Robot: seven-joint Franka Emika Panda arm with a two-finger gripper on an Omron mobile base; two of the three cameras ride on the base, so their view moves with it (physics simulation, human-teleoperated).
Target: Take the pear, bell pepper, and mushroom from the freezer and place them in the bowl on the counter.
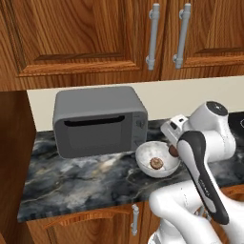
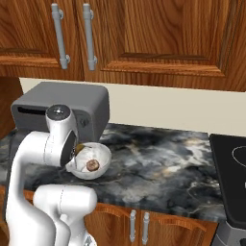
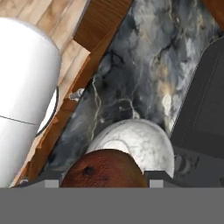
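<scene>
While over bowl | pincer grips brown item

Polished marbled stone counter, varnished wood cabinets with brushed metal handles, matt speckled bowl.

You have open tabletop along its front edge; the microwave crowds the bowl from the back-left.

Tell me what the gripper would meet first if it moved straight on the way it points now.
Most likely the bowl. The gripper is shut on a brown round item and points down at the bowl's rim, with the counter beyond. Depth is unclear.
</scene>
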